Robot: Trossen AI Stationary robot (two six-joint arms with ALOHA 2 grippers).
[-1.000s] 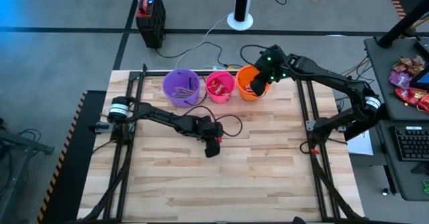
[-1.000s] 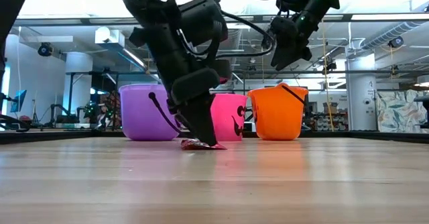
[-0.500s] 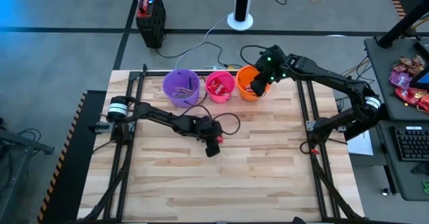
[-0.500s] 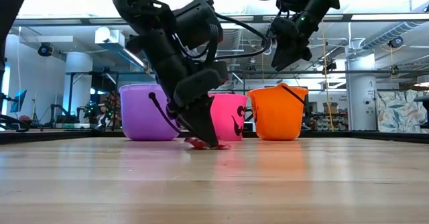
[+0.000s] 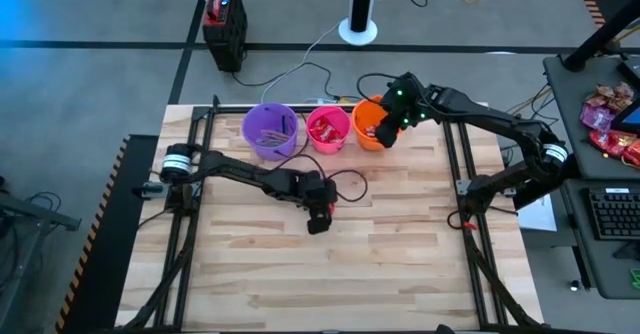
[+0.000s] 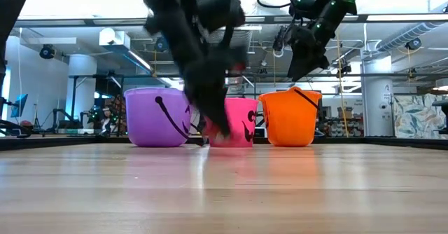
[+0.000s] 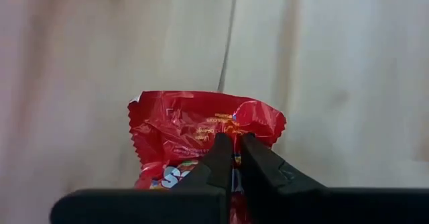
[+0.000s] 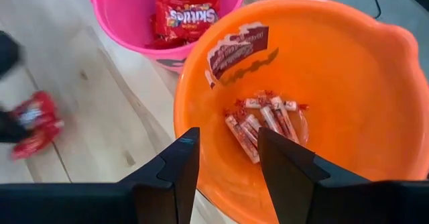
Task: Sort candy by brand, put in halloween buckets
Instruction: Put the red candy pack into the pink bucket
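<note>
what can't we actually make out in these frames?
- Low view: left gripper is motion-blurred, so the red packet in its shut jaws is hard to separate from the pink bucket behind.
- Left wrist view: the fingers cover part of the packet's print.
- High view: purple bucket contents are too small to identify.
- Right wrist view: right gripper is open over the orange bucket; its near rim is cut off.
</note>
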